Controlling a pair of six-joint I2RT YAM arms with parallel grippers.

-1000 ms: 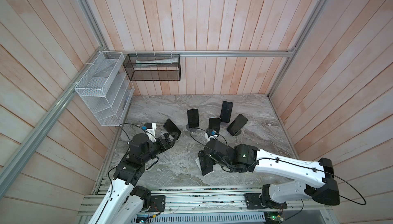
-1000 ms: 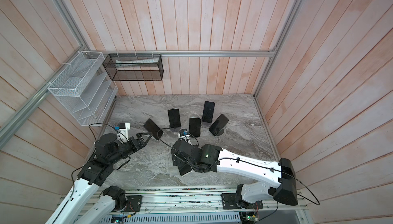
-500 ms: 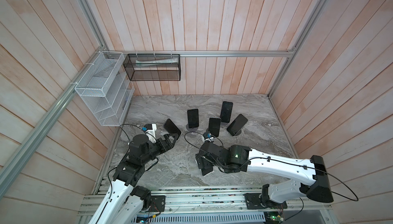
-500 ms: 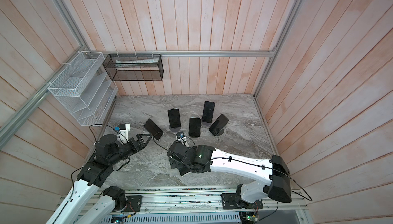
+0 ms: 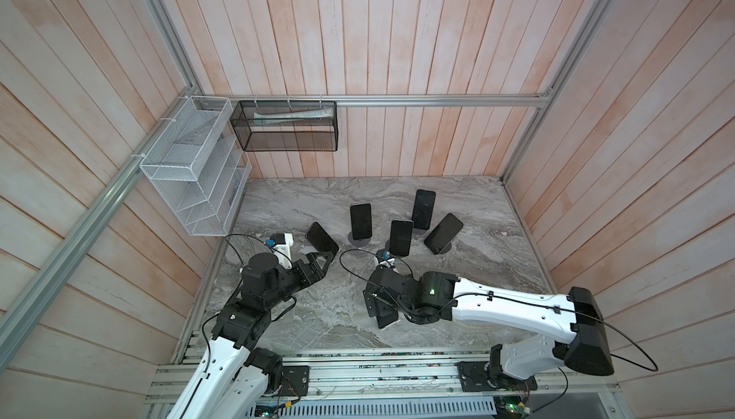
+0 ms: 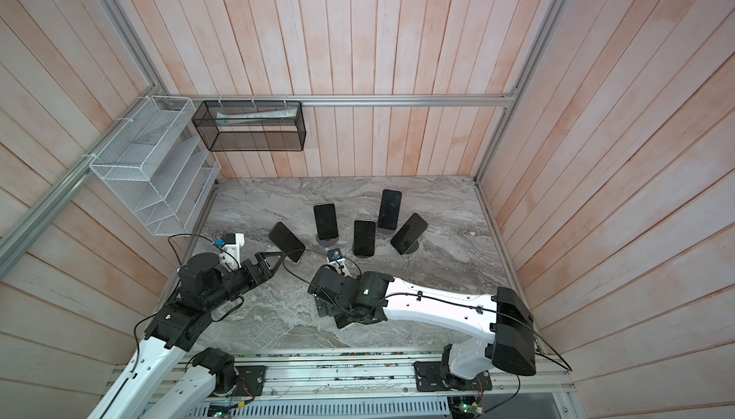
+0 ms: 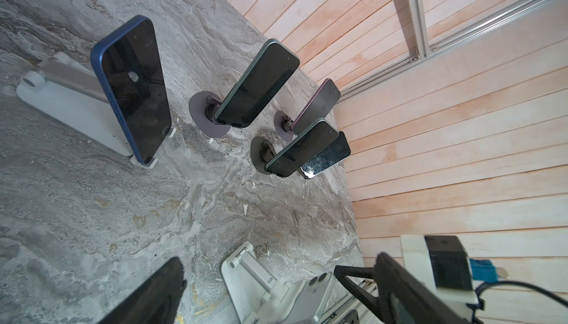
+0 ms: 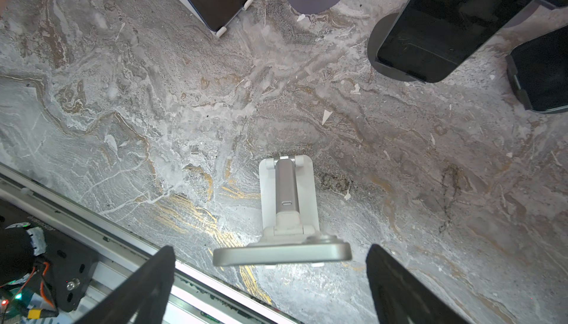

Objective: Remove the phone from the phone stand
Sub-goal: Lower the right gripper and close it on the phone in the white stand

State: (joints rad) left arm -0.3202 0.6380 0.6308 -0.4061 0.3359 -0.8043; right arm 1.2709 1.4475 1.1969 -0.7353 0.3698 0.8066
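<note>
A silver phone [image 8: 282, 254] leans on a small white folding phone stand [image 8: 287, 196] near the table's front edge. I see it edge-on in the right wrist view. My right gripper [image 8: 270, 248] is open and straddles it, with a gap between each finger and the phone's ends. In both top views the right gripper [image 5: 378, 305] [image 6: 326, 305] covers most of that phone [image 5: 386, 321]. My left gripper [image 5: 327, 257] [image 7: 279, 261] is open and empty, just in front of a blue phone [image 5: 321, 238] [image 7: 132, 92] on its own white stand [image 7: 67, 101].
Three more dark phones [image 5: 360, 221] [image 5: 401, 237] [image 5: 423, 209] stand on round grey bases mid-table, and another phone [image 5: 443, 233] stands to their right. A white wire rack [image 5: 191, 174] and a black mesh basket [image 5: 286, 126] hang on the walls. An aluminium rail [image 8: 129, 239] runs along the table front.
My right gripper has opened wider and shifted slightly left over the silver phone, and its arm swung a little with it. The left arm has stayed put.
</note>
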